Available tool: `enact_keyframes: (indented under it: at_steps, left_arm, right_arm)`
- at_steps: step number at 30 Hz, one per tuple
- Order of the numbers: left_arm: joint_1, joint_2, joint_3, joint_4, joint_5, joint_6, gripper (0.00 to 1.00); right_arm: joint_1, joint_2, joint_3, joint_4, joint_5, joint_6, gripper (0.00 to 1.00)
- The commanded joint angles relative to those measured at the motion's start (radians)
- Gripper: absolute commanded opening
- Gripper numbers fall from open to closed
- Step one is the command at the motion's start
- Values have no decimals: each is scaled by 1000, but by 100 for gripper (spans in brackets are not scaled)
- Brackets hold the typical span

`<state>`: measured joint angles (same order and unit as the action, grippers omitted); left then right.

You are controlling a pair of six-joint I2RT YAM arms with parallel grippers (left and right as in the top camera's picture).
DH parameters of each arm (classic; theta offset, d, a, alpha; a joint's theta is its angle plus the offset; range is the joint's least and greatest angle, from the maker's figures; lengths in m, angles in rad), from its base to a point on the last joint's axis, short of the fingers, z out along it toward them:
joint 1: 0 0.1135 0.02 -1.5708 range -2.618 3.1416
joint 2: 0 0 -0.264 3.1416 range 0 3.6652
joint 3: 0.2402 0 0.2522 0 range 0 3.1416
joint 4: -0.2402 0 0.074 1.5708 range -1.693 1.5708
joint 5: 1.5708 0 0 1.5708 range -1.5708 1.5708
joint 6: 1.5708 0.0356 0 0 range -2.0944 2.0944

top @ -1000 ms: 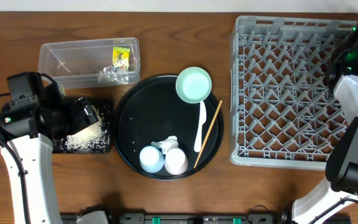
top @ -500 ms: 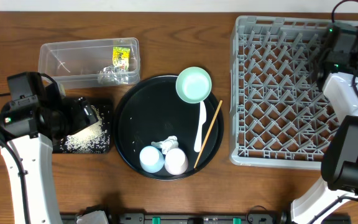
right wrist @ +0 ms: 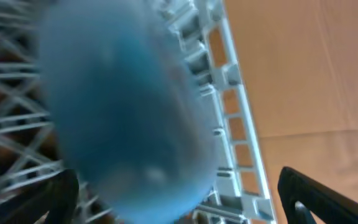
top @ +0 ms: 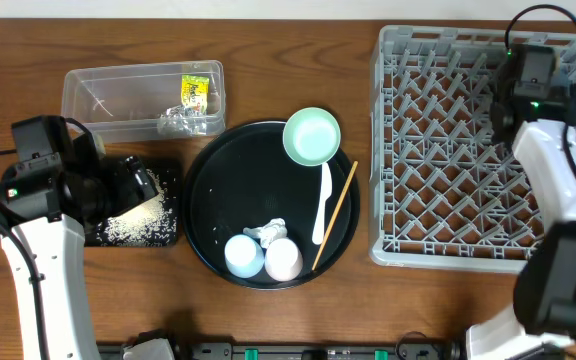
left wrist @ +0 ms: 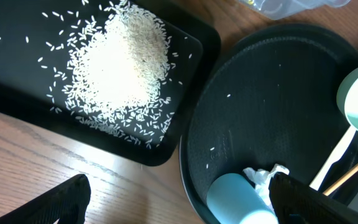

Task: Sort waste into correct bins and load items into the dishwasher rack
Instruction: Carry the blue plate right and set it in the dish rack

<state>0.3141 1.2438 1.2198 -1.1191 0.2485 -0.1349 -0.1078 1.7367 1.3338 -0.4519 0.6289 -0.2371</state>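
Dishwasher rack fills the counter's 3 o'clock side. At its 1 o'clock corner the right end effector stands released, fingers wide. A blurred dark blue bowl sits between them over the lattice, with a gap at the right finger. The left end effector, also released and empty, hovers at 9 o'clock above the shallow black tray of rice.

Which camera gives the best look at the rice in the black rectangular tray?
Left wrist: the rice lies as a full heap with stray grains on the black tray, nothing in front. Overhead shows it small, partly hidden by the left arm. Right wrist shows only the rack and a blurred blue shape, no rice.
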Motion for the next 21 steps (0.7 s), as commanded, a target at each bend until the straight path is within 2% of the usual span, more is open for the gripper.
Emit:
enact_keyframes:
  at_steps: [1,4,9,16,21]
  left_arm:
    - [5,4,8,-2,-2,-10,93]
    - [5,4,8,-2,-2,-10,93]
    - [5,4,8,-2,-2,-10,93]
    - [5,4,8,-2,-2,-10,93]
    - [5,4,8,-2,-2,-10,93]
  right_arm:
    - [18,-93,9,-53,-269,34,98]
    - [32,-148,9,-98,-471,34,97]
    - [109,-212,9,-102,-850,53,88]
    - [332,-191,9,-71,-886,130,90]
    - [479,-110,9,-42,-727,268,86]
